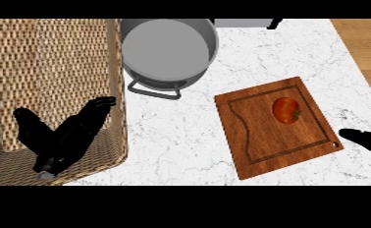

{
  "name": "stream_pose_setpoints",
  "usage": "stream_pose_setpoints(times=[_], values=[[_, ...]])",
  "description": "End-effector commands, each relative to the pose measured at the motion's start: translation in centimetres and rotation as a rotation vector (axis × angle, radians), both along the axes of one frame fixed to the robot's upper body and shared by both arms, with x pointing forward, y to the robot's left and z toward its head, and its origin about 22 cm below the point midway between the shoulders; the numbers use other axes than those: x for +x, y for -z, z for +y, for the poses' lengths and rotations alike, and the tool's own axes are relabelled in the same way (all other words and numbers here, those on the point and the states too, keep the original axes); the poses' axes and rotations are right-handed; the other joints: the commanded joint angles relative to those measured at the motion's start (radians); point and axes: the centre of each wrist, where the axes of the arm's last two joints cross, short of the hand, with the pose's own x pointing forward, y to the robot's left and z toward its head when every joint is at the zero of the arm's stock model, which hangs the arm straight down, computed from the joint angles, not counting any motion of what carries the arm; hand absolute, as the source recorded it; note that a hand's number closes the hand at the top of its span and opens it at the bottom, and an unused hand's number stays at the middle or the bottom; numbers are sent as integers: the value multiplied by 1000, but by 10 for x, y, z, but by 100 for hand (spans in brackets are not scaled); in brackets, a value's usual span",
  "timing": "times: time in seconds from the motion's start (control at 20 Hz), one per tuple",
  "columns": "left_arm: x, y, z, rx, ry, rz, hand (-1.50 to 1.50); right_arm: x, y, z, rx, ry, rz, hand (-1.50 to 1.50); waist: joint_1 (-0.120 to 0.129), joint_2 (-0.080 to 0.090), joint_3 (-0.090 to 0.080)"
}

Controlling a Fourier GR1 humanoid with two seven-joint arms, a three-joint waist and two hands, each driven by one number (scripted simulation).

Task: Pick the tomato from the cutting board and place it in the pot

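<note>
Tomato [287, 110] on board [278, 126], pot [168, 50] at 10 o'clock. L hand [69, 136] fingers apart; R hand [357, 137] fingers: can't tell.

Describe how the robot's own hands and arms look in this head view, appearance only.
The left hand is matte black all over, with long slim fingers and a separate thumb; a small grey piece shows at its wrist end near the lower edge. Of the right hand only a rounded black tip shows at the view's right edge. No cables, markings or sleeves are visible, and the forearms are barely in view.
</note>
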Motion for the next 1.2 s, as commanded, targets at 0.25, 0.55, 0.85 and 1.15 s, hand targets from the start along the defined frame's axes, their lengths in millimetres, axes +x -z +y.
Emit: stream_pose_setpoints(times=[0.25, 0.55, 0.85, 1.15], values=[[-1, 16, -45, -11, 86, -106, 0, 6, -46, 9, 139, 39, 40, -150, 13, 13, -2], [-4, 26, -20, -14, 93, -109, 0, 24, -18, 33, 159, 11, 27, -150, 23, 15, -2], [-5, 12, -20, 2, 89, -100, 0, 32, 5, 50, 108, 5, 113, -150, 22, 13, -1], [-3, 25, -26, -22, 88, -94, 0, 42, 10, 40, 55, 15, 212, -150, 20, 14, -2]])
